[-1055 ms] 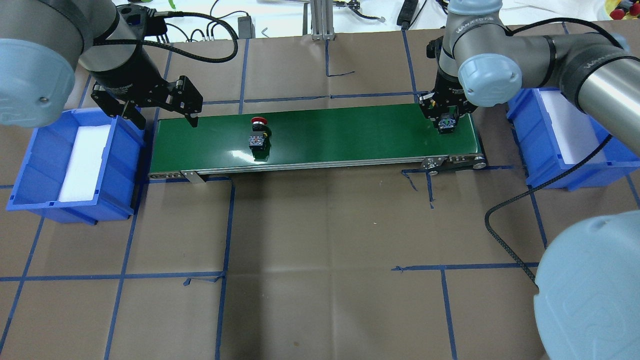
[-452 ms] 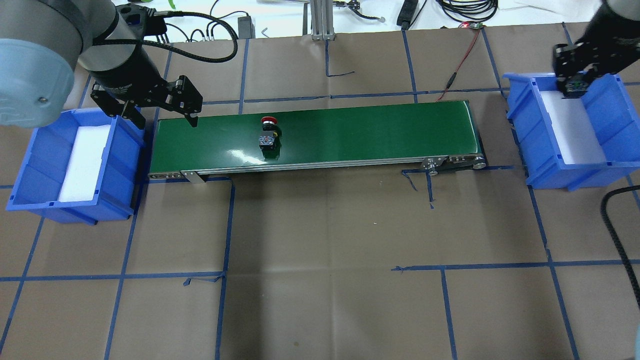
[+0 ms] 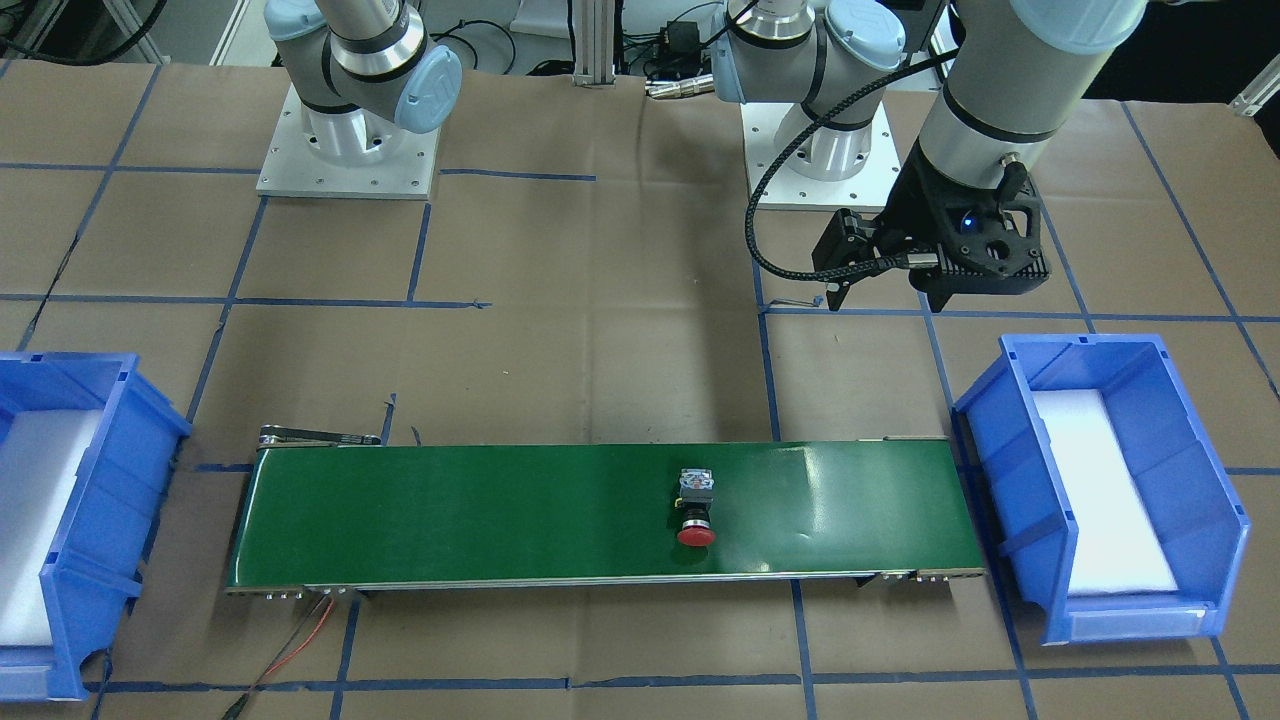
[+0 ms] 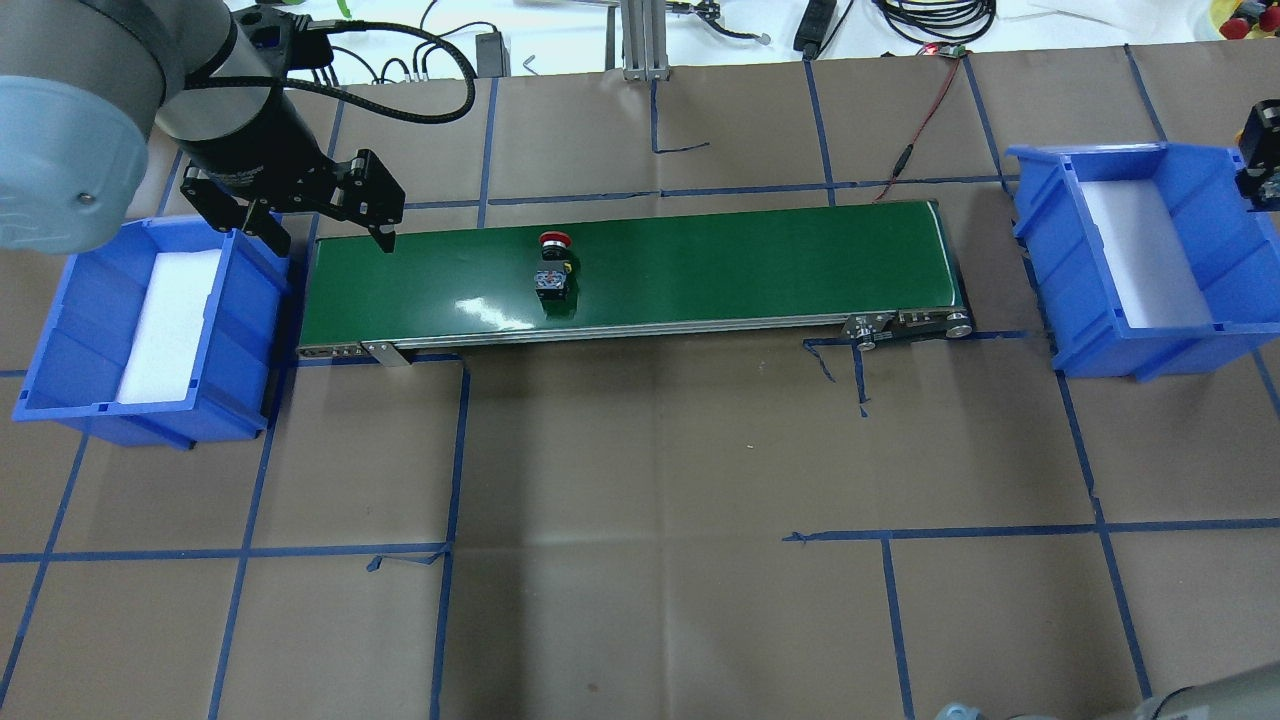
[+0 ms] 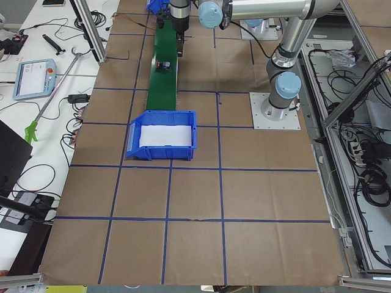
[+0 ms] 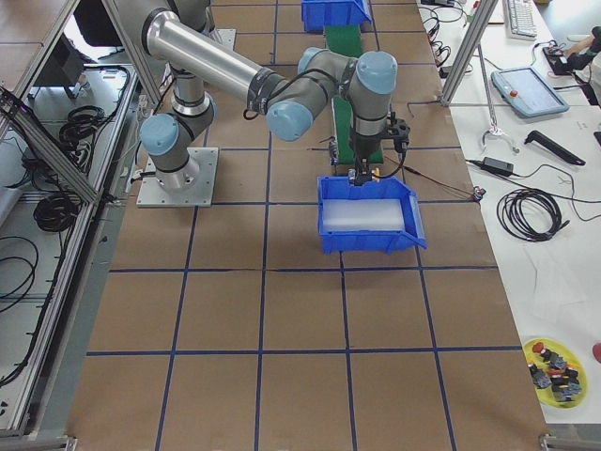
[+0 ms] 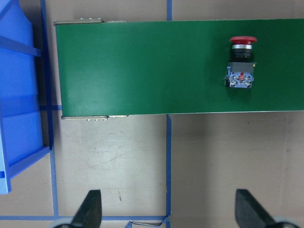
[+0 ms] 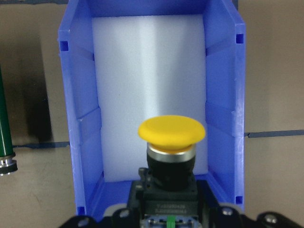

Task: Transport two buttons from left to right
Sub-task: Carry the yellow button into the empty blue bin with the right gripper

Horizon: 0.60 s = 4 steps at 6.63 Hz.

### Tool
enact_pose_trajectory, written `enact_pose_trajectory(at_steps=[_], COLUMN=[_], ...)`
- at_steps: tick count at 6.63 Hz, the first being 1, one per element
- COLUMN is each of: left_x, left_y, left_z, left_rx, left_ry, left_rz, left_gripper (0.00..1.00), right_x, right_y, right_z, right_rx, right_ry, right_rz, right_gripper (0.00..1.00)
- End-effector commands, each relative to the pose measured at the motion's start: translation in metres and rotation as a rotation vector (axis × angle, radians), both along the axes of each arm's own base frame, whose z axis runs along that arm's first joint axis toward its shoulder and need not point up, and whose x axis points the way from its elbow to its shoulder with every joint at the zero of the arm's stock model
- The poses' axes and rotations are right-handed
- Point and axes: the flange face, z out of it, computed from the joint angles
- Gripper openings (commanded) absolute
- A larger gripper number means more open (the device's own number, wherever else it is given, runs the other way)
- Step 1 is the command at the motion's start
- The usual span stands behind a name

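Writing: small label on the block body of the yellow-capped push-button (image 8: 171, 147), print too small to read.
Right gripper (image 4: 1262, 175): closed on the black-grey block body of the yellow-capped push-button, round mushroom cap pointing away from the wrist.
Yellow-capped push-button, place: held in the air over the right blue plastic bin (image 8: 83, 133), cap in front of the white foam pad (image 8: 147, 66) in the wrist view, not touching it.
Red-capped push-button (image 4: 553, 268): lying on its side on the green conveyor belt (image 4: 700, 270), left of the belt's middle in the overhead view, red cap toward the far edge, block body toward the near edge.
Left gripper (image 4: 330, 238): fingers spread wide, holding nothing, hanging above the table on the near side of the left end of the green conveyor belt, just beside the left blue plastic bin (image 4: 60, 330).
Red-capped push-button to left gripper: well apart, further along the belt toward the right bin, outside the open fingers.
Left blue plastic bin: only a white foam lining inside.
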Motion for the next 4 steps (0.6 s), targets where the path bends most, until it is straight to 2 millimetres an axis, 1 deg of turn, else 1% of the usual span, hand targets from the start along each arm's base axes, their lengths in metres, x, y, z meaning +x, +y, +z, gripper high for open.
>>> enact_pose_trajectory(at_steps=[1,2,3,4], left_x=[0.0,0.0,0.0,0.0], left_y=[-0.001,-0.002,-0.001,-0.001], left_z=[0.0,0.0,0.001,0.001], left_rx=[0.0,0.0,0.0,-0.002], left_ry=[0.0,0.0,0.0,0.0], left_rz=[0.0,0.0,-0.002,-0.005], left_gripper=[1.0,1.0,1.0,1.0], right_x=[-0.002,-0.006,-0.009,-0.02], right_y=[-0.009,-0.013,-0.016,-0.02], right_z=[-0.063,-0.082,-0.102,-0.123], right_rx=[0.027,0.039,0.061,0.07], right_ry=[-0.067,-0.074,-0.089,-0.095], right_rz=[0.016,0.016,0.063,0.077], right_gripper=[0.03,0.03,0.03,0.03])
